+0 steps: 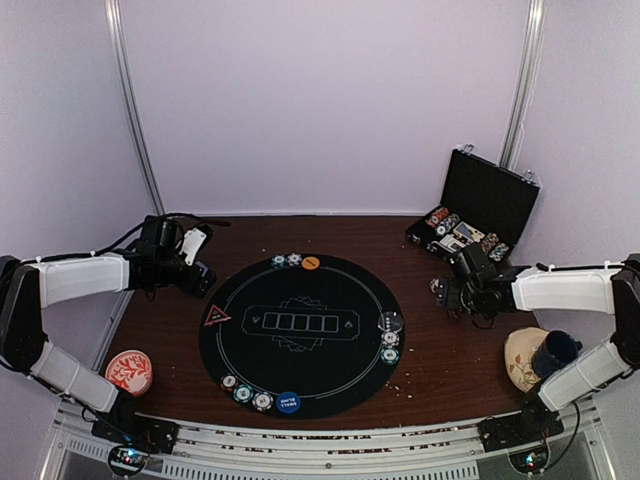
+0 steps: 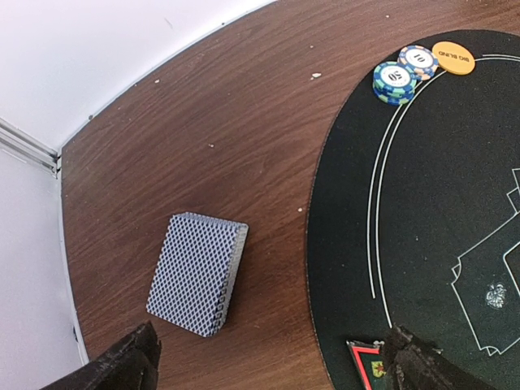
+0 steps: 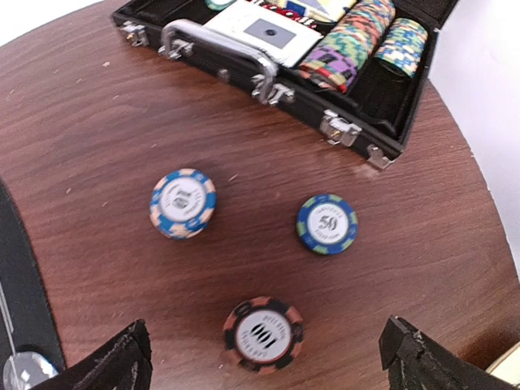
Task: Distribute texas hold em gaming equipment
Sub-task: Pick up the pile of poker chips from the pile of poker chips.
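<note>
A grey-blue-backed deck of cards (image 2: 197, 272) lies on the wood left of the round black mat (image 1: 300, 370). My left gripper (image 2: 272, 367) hovers just near of the deck, open and empty; in the top view (image 1: 200, 275) it hides the deck. On the mat are a red triangle marker (image 1: 217, 316), an orange button (image 1: 311, 263) with two chips (image 1: 286, 261), a blue button (image 1: 288, 402) with three chips (image 1: 245, 393), and a clear round button with two chips at the right (image 1: 390, 338). My right gripper (image 3: 264, 367) is open above a black-orange 100 chip (image 3: 262, 334), a blue 50 chip (image 3: 327, 223) and a light-blue chip (image 3: 183, 203).
An open black chip case (image 1: 478, 210) stands at the back right, its latched front wall (image 3: 357, 134) just beyond the loose chips. A red-and-white dish (image 1: 129, 371) sits at the near left. A dark blue cup (image 1: 556, 350) rests on a beige object at the near right.
</note>
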### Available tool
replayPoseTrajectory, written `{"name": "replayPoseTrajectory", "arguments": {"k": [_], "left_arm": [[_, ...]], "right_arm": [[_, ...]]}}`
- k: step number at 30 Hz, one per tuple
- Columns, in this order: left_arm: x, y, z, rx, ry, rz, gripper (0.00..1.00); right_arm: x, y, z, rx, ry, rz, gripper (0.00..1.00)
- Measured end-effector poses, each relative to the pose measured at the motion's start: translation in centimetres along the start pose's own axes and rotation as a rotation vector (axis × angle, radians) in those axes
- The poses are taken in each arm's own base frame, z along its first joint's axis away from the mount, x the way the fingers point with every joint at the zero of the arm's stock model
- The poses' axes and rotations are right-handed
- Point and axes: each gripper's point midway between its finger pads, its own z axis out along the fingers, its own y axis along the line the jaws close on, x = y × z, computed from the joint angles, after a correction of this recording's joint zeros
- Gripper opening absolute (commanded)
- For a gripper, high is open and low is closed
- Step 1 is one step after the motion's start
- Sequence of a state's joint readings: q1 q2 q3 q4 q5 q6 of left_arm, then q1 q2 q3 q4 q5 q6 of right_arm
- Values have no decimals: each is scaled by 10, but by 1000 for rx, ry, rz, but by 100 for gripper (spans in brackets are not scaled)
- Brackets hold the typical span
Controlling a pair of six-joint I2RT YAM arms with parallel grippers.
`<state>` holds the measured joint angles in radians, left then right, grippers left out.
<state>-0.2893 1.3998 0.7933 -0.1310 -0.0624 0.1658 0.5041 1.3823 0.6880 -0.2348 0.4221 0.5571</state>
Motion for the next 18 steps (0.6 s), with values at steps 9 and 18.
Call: {"name": "replayPoseTrajectory", "arguments": {"k": [9, 18], "left_arm": [[1, 0, 1, 1, 2, 1, 98], [1, -1, 1, 4, 4, 0, 98]], "right_arm": [[4, -14, 24, 38, 35, 38, 90], [13, -7, 34, 11, 57, 39, 79]]}}
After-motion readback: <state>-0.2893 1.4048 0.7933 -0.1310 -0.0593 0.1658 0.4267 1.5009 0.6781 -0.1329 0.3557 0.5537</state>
